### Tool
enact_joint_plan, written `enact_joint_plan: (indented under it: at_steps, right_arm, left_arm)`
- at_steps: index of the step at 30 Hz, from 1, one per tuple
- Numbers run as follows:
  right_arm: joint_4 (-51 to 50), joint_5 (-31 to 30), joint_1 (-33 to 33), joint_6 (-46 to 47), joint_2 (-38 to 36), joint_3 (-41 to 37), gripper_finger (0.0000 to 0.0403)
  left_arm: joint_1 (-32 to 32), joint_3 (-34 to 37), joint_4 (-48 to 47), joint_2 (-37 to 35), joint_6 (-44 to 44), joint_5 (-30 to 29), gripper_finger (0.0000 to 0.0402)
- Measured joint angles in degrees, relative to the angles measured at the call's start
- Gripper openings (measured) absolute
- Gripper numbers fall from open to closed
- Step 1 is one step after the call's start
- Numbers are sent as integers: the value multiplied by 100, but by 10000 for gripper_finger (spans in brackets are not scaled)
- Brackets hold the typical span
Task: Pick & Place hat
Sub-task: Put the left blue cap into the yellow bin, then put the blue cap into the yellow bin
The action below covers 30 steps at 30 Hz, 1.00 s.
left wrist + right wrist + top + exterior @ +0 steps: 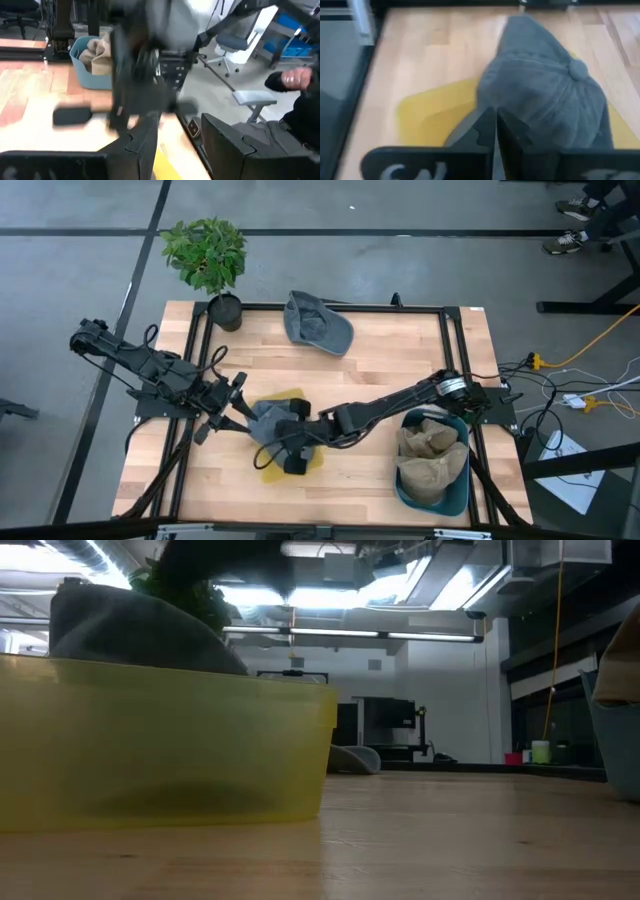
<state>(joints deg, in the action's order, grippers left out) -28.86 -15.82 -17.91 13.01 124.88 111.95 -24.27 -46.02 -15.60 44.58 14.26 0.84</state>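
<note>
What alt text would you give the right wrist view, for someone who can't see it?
A grey hat with a button on its crown lies over a yellow bin on the wooden table, just beyond the right gripper, whose fingers are pressed together.

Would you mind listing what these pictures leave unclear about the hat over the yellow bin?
- High view: the right gripper and arm cover much of the grey hat and the yellow bin.
- Low view: the bin wall hides the hat's lower part.
- Left wrist view: motion blur hides whether the left gripper touches the hat.
- Right wrist view: whether cloth sits between the closed fingers.
</note>
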Motion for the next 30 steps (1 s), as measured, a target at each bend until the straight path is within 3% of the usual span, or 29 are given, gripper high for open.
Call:
enact_joint_plan:
  at_steps: [5,11,13,21,30]
  right_arm:
    - [-782,-239,-59,3,-482,3,36]
    - [-2343,-2228,64,117,-732,5,57]
    - [-2931,-2501,195,364,-728,5,69]
    - [-4134,-2354,904,1575,-723,1,147]
    - [-4083,-1959,1779,976,-723,0,208]
  left_arm:
    - [0,0,-180,4,2,0,145]
    - [0,0,-199,4,9,2,145]
    - [2,0,-238,4,4,2,145]
    - [0,0,-265,4,2,-174,145]
    - [2,0,-266,4,2,-433,145]
